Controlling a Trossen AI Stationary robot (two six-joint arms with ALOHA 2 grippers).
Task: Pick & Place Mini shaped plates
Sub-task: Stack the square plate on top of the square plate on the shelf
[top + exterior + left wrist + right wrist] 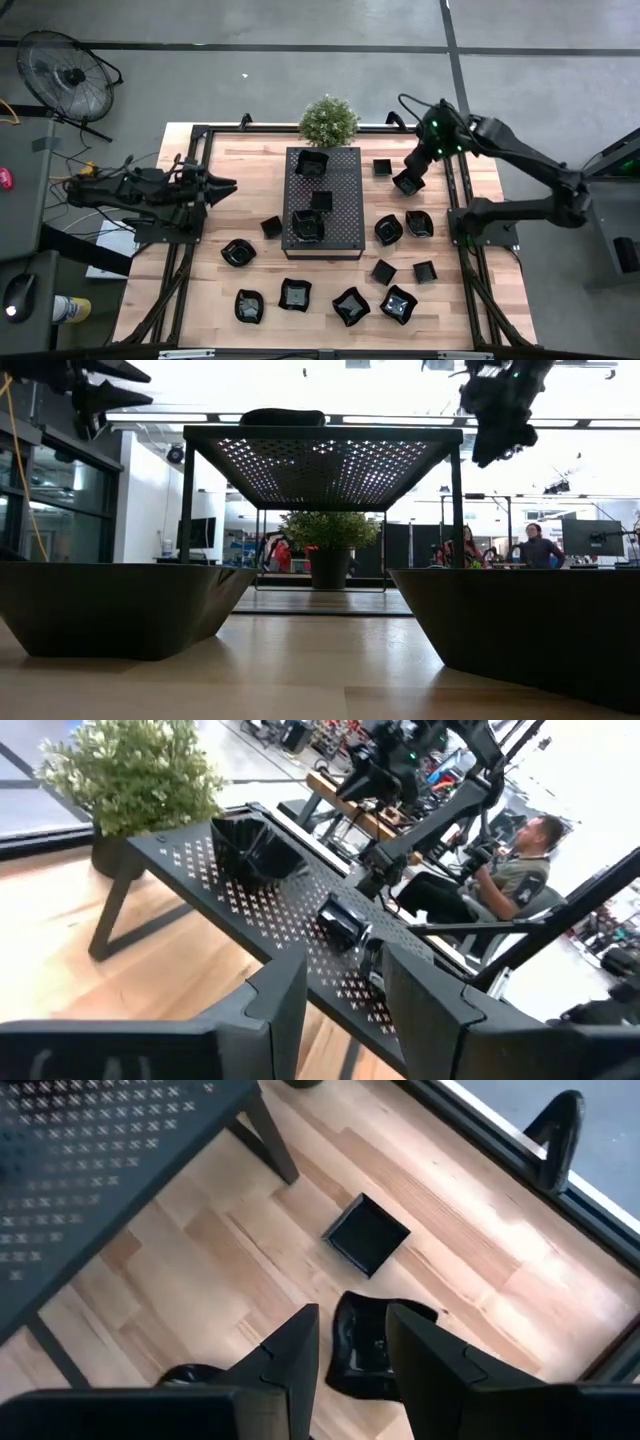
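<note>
Several mini shaped plates lie on the wooden table, among them a square one [382,167] [367,1235] and a wavy-rimmed one [407,183] [370,1350] at the far right. Three more plates [312,162] [321,200] [307,225] sit on the black perforated tray [340,175]. My right gripper [414,170] [352,1320] hangs open high above the wavy-rimmed plate, slanting down, with nothing between its fingers. My left gripper [232,185] [345,970] stands open and about level at the table's left side, pointing toward the tray.
The tray stands on legs [188,510] above the table. A potted plant [328,120] stands at the far edge behind it. More plates lie in a row along the near edge [295,294] [350,305]. A person [515,870] sits beyond the table's right side.
</note>
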